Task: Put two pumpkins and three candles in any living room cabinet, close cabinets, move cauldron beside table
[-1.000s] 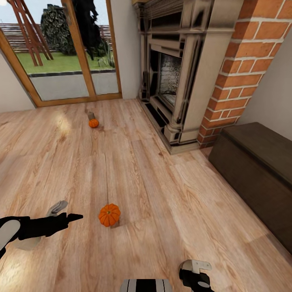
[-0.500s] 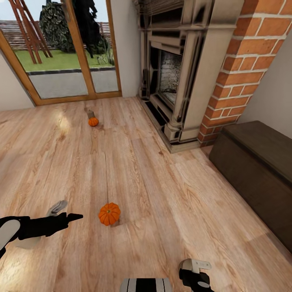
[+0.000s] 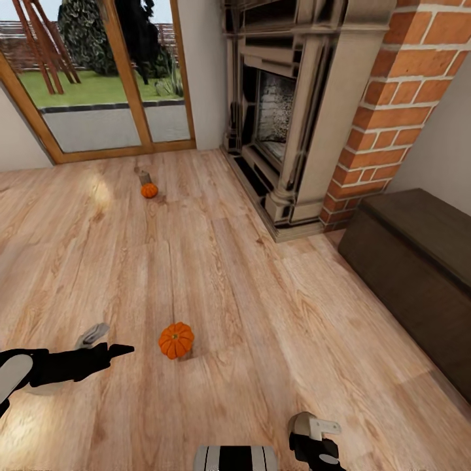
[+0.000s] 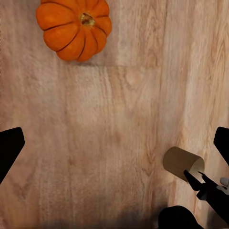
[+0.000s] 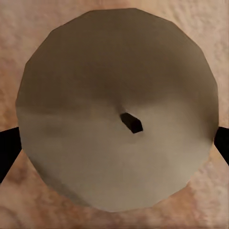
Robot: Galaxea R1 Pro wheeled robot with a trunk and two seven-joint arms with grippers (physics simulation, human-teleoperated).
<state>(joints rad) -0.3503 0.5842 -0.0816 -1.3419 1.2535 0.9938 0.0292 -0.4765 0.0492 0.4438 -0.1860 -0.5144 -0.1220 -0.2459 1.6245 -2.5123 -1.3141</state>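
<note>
A bright orange pumpkin (image 3: 176, 340) sits on the wood floor just right of my left gripper (image 3: 124, 351). In the left wrist view that gripper (image 4: 114, 148) is open over bare floor, the pumpkin (image 4: 74, 28) ahead of it and a candle (image 4: 183, 163) held in my right gripper. The same candle (image 3: 91, 335) shows at the end of the right arm. A second pumpkin (image 3: 149, 190) sits far off near the glass doors, a candle (image 3: 144, 176) right behind it. My right gripper (image 3: 314, 448) holds its candle between its fingers, seen end-on. The dark brown cabinet (image 3: 418, 275) stands shut at the right.
An ornate fireplace surround (image 3: 288, 124) with a brick column (image 3: 392, 111) stands at the back right. Glass doors (image 3: 104, 78) in a wooden frame fill the back left. Wood floor (image 3: 261, 314) stretches between the pumpkins and the cabinet.
The whole picture has slid up a little, so the camera moved. Both arms and the near pumpkin keep their places.
</note>
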